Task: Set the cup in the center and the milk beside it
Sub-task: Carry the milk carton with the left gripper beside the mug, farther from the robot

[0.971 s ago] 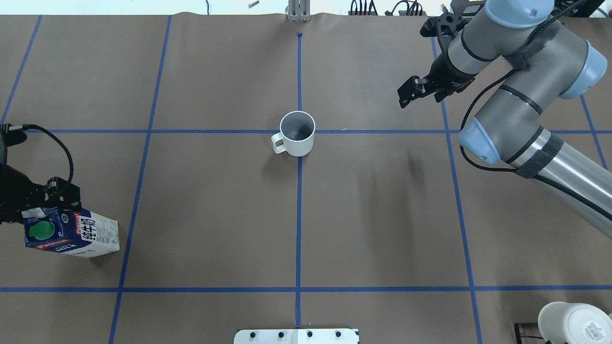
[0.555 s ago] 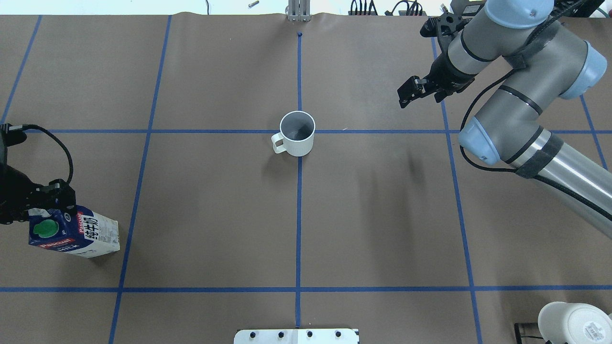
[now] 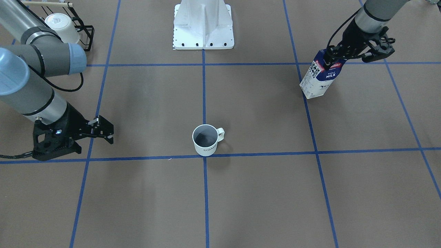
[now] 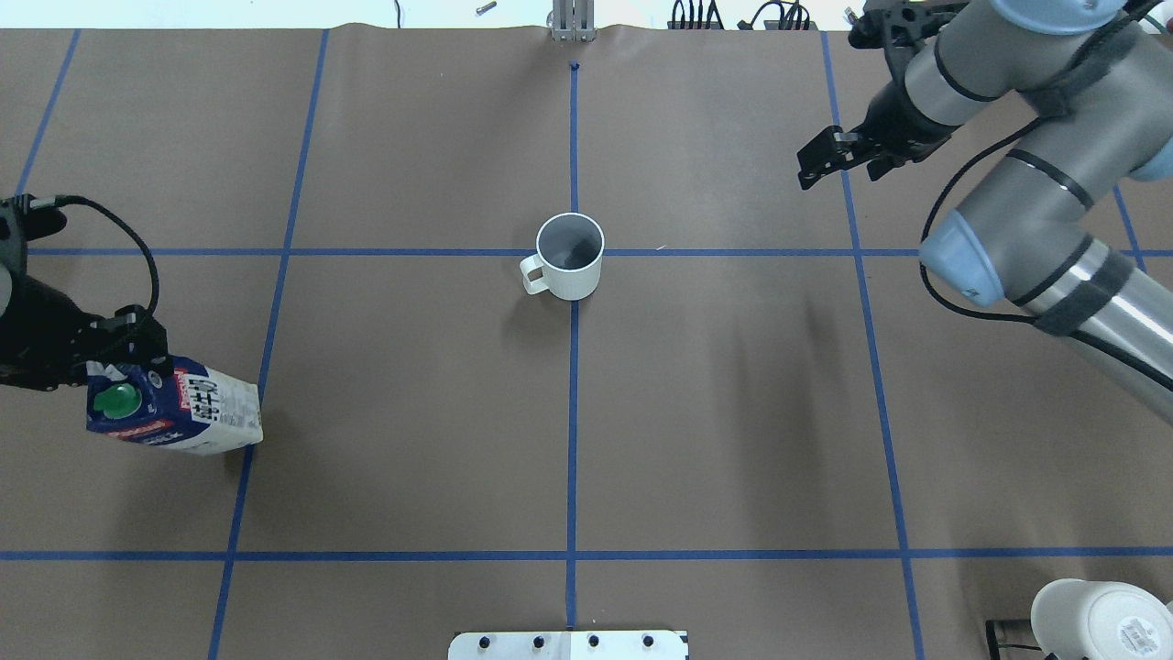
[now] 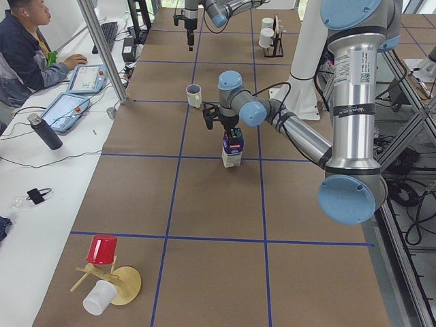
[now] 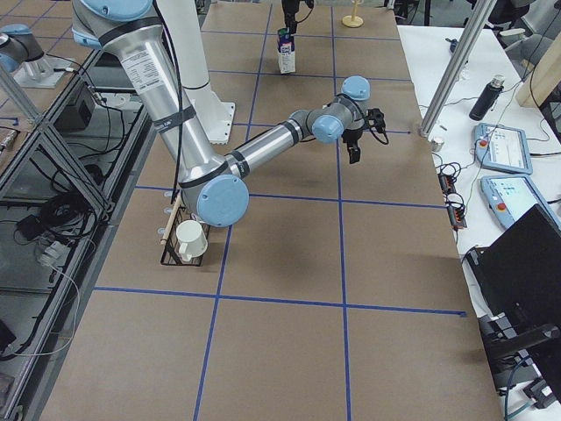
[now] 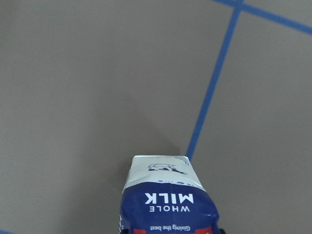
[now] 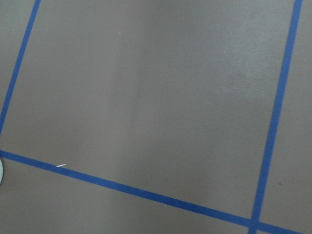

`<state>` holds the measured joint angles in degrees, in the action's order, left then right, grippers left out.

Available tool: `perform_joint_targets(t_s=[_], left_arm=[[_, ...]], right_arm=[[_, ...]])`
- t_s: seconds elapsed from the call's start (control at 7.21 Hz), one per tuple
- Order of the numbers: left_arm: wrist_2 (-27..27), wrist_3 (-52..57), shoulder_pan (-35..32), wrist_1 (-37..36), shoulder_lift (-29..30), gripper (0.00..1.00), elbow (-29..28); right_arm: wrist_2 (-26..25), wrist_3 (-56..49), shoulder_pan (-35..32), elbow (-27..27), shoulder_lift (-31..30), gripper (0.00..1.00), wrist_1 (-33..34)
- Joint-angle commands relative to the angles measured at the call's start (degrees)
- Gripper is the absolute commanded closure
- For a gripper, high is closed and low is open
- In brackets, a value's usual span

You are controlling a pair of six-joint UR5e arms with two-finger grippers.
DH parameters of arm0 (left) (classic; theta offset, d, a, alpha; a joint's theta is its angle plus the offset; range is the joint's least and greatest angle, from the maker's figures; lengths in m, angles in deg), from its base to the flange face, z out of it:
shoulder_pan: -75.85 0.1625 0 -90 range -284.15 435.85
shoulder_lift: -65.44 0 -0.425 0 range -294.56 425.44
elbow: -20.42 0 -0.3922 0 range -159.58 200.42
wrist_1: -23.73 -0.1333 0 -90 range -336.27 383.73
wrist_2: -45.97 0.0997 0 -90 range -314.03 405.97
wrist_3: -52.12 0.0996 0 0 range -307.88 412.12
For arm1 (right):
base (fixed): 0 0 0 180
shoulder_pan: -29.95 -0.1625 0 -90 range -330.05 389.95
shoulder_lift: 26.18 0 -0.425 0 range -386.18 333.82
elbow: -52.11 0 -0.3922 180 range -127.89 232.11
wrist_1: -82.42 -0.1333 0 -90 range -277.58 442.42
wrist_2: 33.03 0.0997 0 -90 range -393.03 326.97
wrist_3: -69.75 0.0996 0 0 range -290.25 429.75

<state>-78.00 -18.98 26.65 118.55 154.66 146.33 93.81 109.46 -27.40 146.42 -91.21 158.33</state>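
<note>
Milk (image 4: 183, 417) marked "WHOLE MILK" is being gripped by the left gripper (image 4: 117, 368) at the cup's (image 4: 569, 258) eight o'clock, the right gripper (image 4: 818, 167) hovering open at two, a white mug (image 4: 1095, 616) at four.

left tool (image 5: 230, 129) at milk (image 5: 232, 151) top | cup (image 5: 194, 96) upright, well apart behind | 1 operator (image 5: 24, 44) seated

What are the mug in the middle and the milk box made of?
The cup looks like glazed ceramic: smooth white wall, dark inside, thick rim. The milk looks like coated paperboard: flat printed faces, sharp folded edges; its green cap seems plastic.
</note>
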Motion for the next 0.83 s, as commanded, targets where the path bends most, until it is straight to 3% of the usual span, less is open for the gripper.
perform_joint_targets(t_s=[0.0, 0.28, 0.69], left_arm=[[0.57, 0.95, -2.82, -0.16, 12.57, 0.67, -7.64], [1.62, 11.45, -3.97, -5.67, 27.08, 0.67, -17.76], [2.07, 17.39, -3.88, -7.55, 46.51, 0.67, -39.18]], right_arm=[[0.51, -0.42, -4.68, 11.37, -14.17, 0.00, -0.06], [0.51, -8.81, -8.99, 17.99, -26.32, 0.00, -0.06], [0.25, -12.90, -10.42, 17.67, -30.24, 0.00, -0.06]])
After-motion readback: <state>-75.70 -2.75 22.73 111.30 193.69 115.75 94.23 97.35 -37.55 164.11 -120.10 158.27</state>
